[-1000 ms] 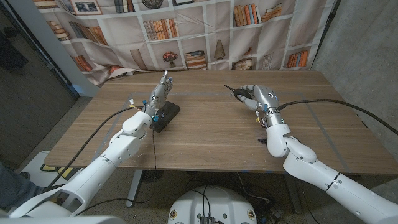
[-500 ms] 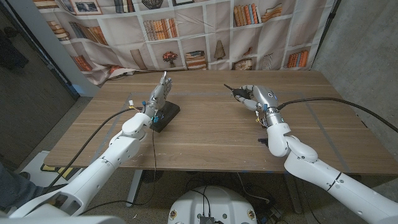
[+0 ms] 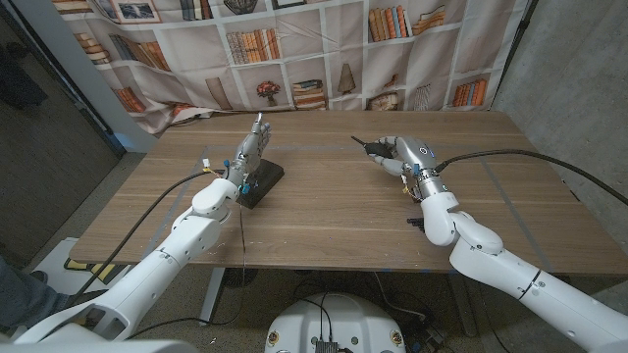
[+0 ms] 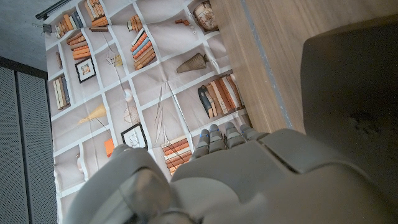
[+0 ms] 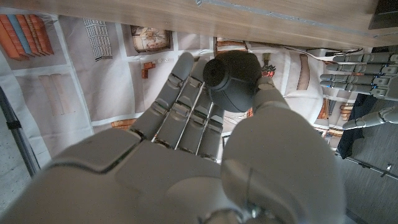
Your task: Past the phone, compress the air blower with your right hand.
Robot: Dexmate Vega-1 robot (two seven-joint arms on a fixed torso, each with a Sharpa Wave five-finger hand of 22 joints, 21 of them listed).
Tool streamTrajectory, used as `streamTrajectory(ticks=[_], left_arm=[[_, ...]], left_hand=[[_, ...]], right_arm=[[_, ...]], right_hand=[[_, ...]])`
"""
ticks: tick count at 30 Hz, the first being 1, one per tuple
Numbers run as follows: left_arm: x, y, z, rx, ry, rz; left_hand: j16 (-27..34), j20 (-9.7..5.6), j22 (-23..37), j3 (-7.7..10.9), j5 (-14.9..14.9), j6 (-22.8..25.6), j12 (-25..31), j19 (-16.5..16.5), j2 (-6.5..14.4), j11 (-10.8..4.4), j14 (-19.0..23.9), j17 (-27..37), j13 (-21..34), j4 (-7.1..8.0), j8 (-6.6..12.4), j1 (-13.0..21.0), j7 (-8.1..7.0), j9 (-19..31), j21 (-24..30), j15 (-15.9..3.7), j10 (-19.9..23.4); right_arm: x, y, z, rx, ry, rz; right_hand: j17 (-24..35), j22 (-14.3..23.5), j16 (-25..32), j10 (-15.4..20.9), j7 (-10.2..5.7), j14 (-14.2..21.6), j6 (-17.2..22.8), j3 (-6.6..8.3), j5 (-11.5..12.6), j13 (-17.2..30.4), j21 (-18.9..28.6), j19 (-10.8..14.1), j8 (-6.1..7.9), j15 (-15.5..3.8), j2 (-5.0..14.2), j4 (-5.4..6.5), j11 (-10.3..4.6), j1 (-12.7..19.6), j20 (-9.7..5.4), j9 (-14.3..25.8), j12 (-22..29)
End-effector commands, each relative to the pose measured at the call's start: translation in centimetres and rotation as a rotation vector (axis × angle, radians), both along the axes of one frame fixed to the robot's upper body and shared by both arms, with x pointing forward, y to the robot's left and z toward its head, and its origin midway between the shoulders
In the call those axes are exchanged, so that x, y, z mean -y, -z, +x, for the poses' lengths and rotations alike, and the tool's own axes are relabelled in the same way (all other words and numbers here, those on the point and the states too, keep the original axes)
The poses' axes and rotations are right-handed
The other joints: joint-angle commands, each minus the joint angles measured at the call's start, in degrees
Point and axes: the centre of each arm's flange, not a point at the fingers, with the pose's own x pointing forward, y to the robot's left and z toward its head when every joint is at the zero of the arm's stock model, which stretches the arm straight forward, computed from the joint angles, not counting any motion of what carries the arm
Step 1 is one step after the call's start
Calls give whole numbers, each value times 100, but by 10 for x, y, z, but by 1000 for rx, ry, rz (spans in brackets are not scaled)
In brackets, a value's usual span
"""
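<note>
The air blower is a dark rubber bulb with a thin nozzle pointing toward the table's middle. My right hand grips it well above the wooden table, right of centre. In the right wrist view the bulb sits between my fingers and thumb. The phone, a dark slab, lies left of centre. My left hand is held level at the phone's far end with fingers straight, holding nothing. In the left wrist view the phone lies beside my left hand.
A curtain printed with bookshelves hangs behind the table's far edge. Black cables trail from both arms across the table. My left hand's fingers also appear in the right wrist view.
My right hand has barely moved, still holding the blower. The left hand and the phone have not moved.
</note>
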Motion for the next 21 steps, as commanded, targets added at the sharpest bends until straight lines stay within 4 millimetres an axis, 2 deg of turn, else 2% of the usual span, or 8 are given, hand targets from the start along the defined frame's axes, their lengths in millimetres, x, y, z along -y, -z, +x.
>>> streamTrajectory(ticks=[1, 2, 6, 15, 18, 21], left_arm=[[1, -2, -1, 5, 1, 6], [1, -3, -2, 7, 1, 9], [2, -5, -2, 9, 0, 14], [2, -5, -3, 10, -6, 16], [2, -6, -4, 16, -59, 43], [3, -5, -4, 12, -42, 33]], left_hand=[[-18, 49, 22, -41, -16, 7, -11, -16, -17, -2, -6, 26, 34, -18, -9, 52, 15, 31, 4, -6, 39], [-19, 49, 22, -42, -16, 5, -11, -17, -16, 1, -8, 26, 34, -17, -10, 53, 14, 31, 3, -7, 40], [-19, 50, 22, -44, -17, 3, -11, -17, -16, 1, -8, 26, 34, -16, -12, 56, 18, 31, 2, -9, 43], [-25, 57, 22, -50, -21, 1, -16, -19, -15, 2, -21, 26, 34, -15, -15, 65, 18, 31, 0, -4, 36], [-26, 57, 22, -52, -22, 0, -17, -19, -15, -2, -23, 26, 35, -14, -16, 68, 14, 31, 0, -17, 35], [-26, 58, 22, -53, -22, -3, -17, -23, -15, -5, -23, 26, 35, -14, -17, 71, 12, 31, -2, -9, 35]], right_arm=[[-4, 11, 11, -73, -5, -30], [-6, 15, 14, -76, -7, -32], [-10, 22, 19, -78, -4, -40], [-14, 32, 31, -136, 23, -79], [-14, 35, 35, -156, 32, -86], [-14, 37, 38, -172, 41, -92]], right_hand=[[16, 6, 8, -21, 9, -49, -41, -27, 35, 15, -19, 2, 1, -536, 13, -18, -18, -62, -885, 4, -17], [19, 5, 7, -9, 12, -61, -42, -32, 35, 13, -22, 3, 7, -534, 14, -15, 42, -77, -885, 2, -9], [20, 1, 2, -15, 15, -92, -49, -49, 35, 8, -34, 0, 16, -526, 10, -7, -28, -121, -884, -3, -2], [8, -19, -95, -157, -17, -401, -156, -93, 35, 1, -137, -132, 14, -491, -10, 7, -26, -247, -877, -12, -22], [3, -23, -96, -157, -26, -422, -155, -110, 32, -4, -150, -130, 23, -497, -22, 16, -35, -288, -873, -14, -14], [-2, -24, -106, -161, -29, -454, -156, -116, 32, -7, -155, -126, 26, -488, -29, 16, -29, -302, -873, -14, -13]])
